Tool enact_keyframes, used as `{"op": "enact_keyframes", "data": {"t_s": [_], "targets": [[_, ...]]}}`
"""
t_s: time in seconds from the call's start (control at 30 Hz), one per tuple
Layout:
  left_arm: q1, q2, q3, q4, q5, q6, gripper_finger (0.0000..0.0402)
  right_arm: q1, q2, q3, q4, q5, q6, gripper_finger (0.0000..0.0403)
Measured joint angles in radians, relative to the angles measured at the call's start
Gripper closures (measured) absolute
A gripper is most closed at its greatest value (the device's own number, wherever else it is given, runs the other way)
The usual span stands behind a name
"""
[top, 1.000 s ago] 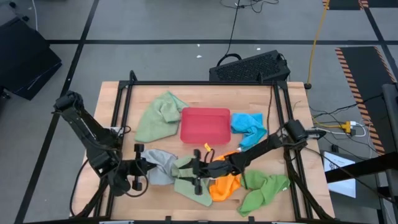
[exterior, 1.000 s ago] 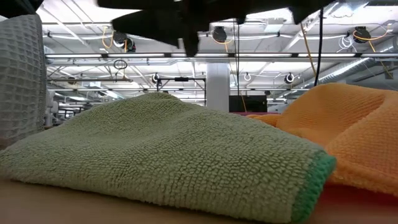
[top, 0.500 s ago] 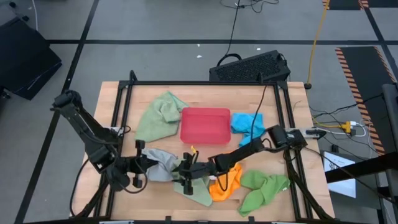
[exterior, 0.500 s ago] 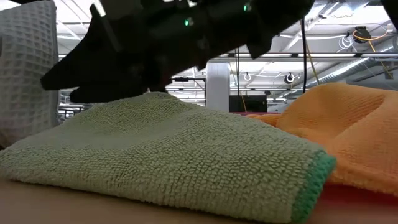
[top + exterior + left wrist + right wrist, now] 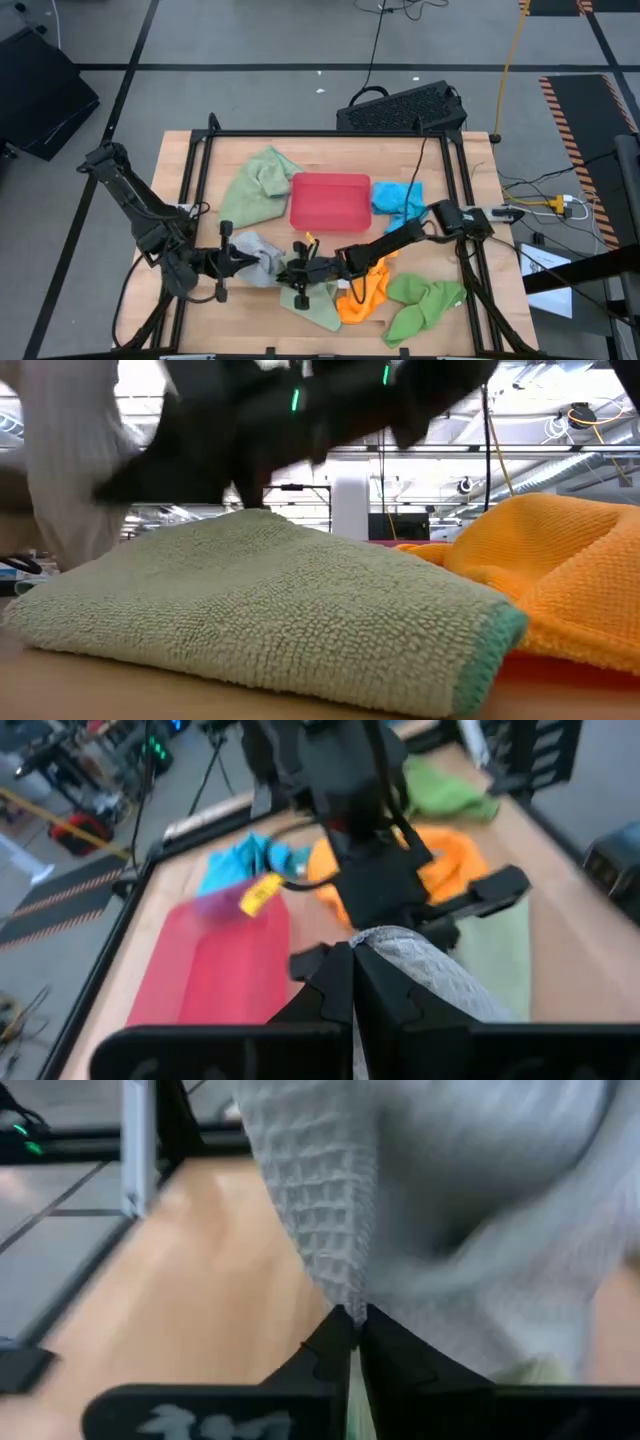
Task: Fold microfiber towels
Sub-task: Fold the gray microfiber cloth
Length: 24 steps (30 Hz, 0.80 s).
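We list the wooden table [image 5: 190, 165] first, framed by dark rails, with both arms reaching low over its near half.

Red tray [image 5: 330, 200] — rigid, rectangular, at the table's middle, nothing in it that we can see.

Sage green towel [image 5: 255, 187] — crumpled, just beside the tray on the left arm's side.

Second sage green towel [image 5: 318, 305] — lying flat at the near edge, under the right gripper; in the low view it fills the foreground as a folded slab [image 5: 270, 615] with a teal-green hem.

Bright green towel [image 5: 425, 303] — bunched near the right-hand near corner, apart from both grippers.

Orange towel [image 5: 365, 292] — heaped between the flat sage towel and the bright green one, touching the sage one; in the low view it rises behind the sage slab [image 5: 560, 575].

Bright blue towel [image 5: 400, 200] — crumpled, touching the tray's side nearest the right arm.

Grey-blue towel [image 5: 255, 258] — waffle-weave, lifted between the two grippers, in front of the tray.

Left gripper [image 5: 240, 262] — its fingers are pinched together on one edge of the grey-blue towel; the left wrist view shows the cloth [image 5: 430, 970] clamped at the fingertips [image 5: 352, 960].

Right gripper [image 5: 290, 272] — clenched likewise on the grey-blue towel's other side; the right wrist view shows the weave [image 5: 320, 1200] gripped at the closed tips [image 5: 352, 1320].
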Motion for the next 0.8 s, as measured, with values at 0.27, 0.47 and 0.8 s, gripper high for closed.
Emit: {"op": "enact_keyframes", "data": {"t_s": [0.27, 0.47, 0.8], "targets": [[-0.061, -0.086, 0.000, 0.235, 0.003, 0.149, 0.0397, 0.052, -0.308, 0.000, -0.338, 0.029, -0.060, 0.0397], [-0.122, -0.131, 0.001, 0.301, -0.005, 0.222, 0.0396, 0.125, -0.491, 0.000, -0.439, 0.123, -0.127, 0.0397], [-0.077, -0.101, 0.001, -0.047, -0.063, -0.058, 0.0396, 0.132, -0.520, -0.110, -0.459, 0.324, -0.090, 0.0397]]}}
